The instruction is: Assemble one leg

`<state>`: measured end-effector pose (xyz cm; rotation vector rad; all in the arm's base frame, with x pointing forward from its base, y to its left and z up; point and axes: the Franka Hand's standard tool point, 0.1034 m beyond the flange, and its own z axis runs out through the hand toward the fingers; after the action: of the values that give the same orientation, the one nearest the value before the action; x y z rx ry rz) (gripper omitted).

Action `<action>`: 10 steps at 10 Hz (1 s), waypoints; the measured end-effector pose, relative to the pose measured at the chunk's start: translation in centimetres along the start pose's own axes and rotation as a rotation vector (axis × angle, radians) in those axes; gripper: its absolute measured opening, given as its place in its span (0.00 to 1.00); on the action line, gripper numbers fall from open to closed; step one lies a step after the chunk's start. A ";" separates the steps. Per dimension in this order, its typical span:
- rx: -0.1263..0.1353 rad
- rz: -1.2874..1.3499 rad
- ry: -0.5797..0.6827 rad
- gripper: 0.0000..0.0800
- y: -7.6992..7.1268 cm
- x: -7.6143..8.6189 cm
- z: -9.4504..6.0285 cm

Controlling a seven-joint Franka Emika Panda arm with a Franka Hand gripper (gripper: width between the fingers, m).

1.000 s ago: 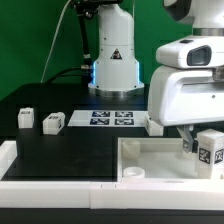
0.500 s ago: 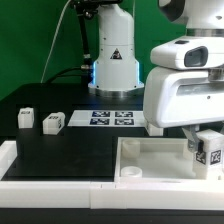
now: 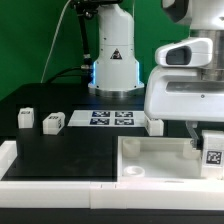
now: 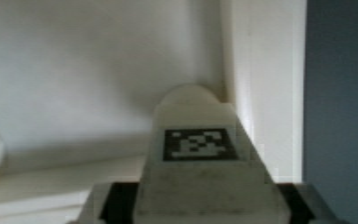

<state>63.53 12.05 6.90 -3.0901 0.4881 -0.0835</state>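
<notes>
One leg (image 3: 212,153) is seen in the exterior view, clamped in the claw (image 3: 204,146) over the white tray-like piece (image 3: 150,158) at the exterior view's right. Three more blocks (image 3: 39,121) are left on the tabletop (image 3: 70,150). In the wrist view, the tagged leg (image 4: 199,150) is gripped between the fingers (image 4: 108,200).

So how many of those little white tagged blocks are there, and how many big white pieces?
Small white legs: 4, one in the gripper, three on the table
Large white tray-like piece: 1
Marker board: 1
Total: 6
</notes>
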 end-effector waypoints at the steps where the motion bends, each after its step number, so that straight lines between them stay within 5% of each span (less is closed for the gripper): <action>1: -0.009 0.121 -0.002 0.36 0.4 0.1 0.0; 4: -0.063 0.369 0.001 0.38 2.1 0.4 -0.1; 6: -0.060 0.453 0.001 0.38 2.1 0.3 -0.1; 7: -0.060 0.438 0.000 0.59 2.1 0.3 0.0; 8: -0.060 0.437 0.000 0.59 2.0 0.3 0.0; 9: -0.060 0.437 0.000 0.77 2.1 0.3 0.0; 10: -0.060 0.437 0.000 0.80 2.1 0.3 0.0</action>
<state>63.14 10.01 6.90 -2.9542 1.1666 -0.0631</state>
